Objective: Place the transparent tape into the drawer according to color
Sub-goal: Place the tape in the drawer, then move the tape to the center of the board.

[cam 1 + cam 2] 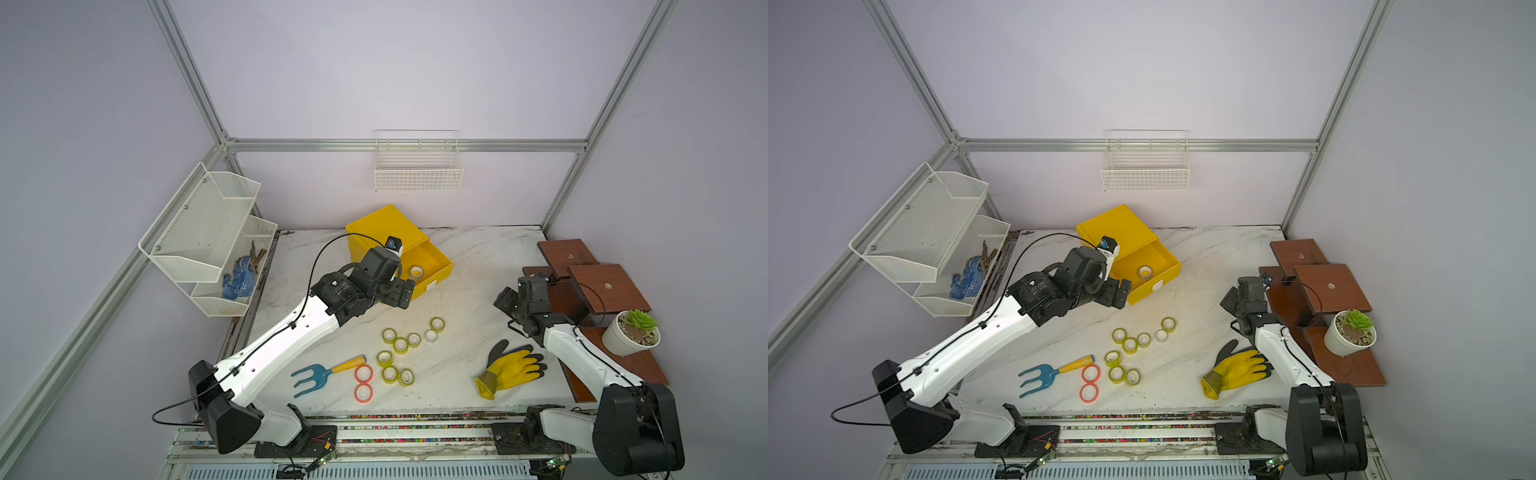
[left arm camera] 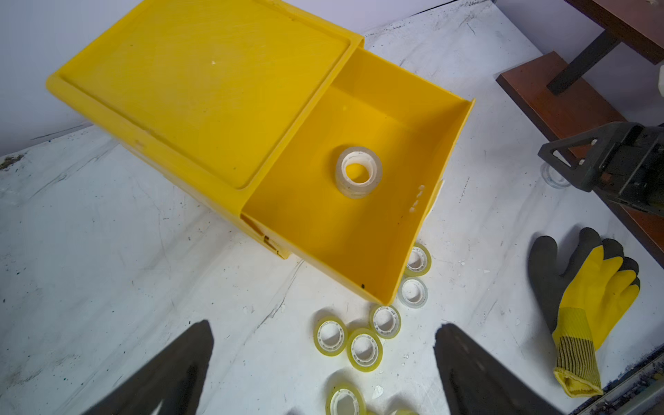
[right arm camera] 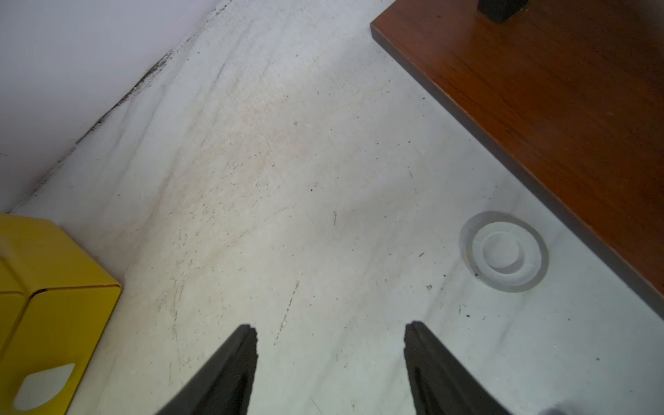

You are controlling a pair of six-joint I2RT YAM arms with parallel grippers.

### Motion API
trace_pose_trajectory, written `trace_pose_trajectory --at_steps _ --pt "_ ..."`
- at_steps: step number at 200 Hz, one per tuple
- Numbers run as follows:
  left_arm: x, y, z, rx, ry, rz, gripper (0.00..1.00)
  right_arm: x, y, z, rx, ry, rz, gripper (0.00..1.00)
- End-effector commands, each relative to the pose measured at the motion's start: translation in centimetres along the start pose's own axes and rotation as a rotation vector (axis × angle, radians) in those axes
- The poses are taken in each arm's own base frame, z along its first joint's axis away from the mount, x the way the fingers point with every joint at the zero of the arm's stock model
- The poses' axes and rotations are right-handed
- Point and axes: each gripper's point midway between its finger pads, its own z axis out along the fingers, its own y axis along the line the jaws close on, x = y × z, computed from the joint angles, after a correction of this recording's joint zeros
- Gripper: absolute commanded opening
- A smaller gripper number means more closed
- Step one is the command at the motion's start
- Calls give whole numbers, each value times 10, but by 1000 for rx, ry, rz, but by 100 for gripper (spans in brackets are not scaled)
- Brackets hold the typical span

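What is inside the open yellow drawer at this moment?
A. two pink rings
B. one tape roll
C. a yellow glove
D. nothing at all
B: a single tape roll lies on the floor of the drawer, while the pink rings and the glove are out on the table.

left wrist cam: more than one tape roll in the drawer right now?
No, only a single tape roll lies flat on the floor of the open yellow drawer.
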Motion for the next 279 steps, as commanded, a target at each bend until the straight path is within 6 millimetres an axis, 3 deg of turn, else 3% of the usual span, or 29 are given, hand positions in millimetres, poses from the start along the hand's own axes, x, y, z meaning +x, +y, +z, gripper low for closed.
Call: trace_pose_trajectory --at_steps 1,77,132,172,228,256,279 --pt "-20 9 -14 8 -104 -71 100 -12 -12 4 104 -32 -50 70" --pt "-5 17 -2 24 -66 -80 100 0 -51 30 345 9 -86 70" --pt "1 11 3 58 -46 -77 100 1 -55 36 389 30 -78 70" --pt "1 10 -1 71 -58 -76 100 19 -61 52 417 108 -63 70" --pt "2 9 -1 77 -59 -70 100 24 -76 61 472 167 -38 70" --pt "2 10 -2 74 -65 -72 100 30 -73 72 447 216 -48 70" --pt "0 13 -4 60 -72 -72 100 48 -54 85 338 310 -48 68"
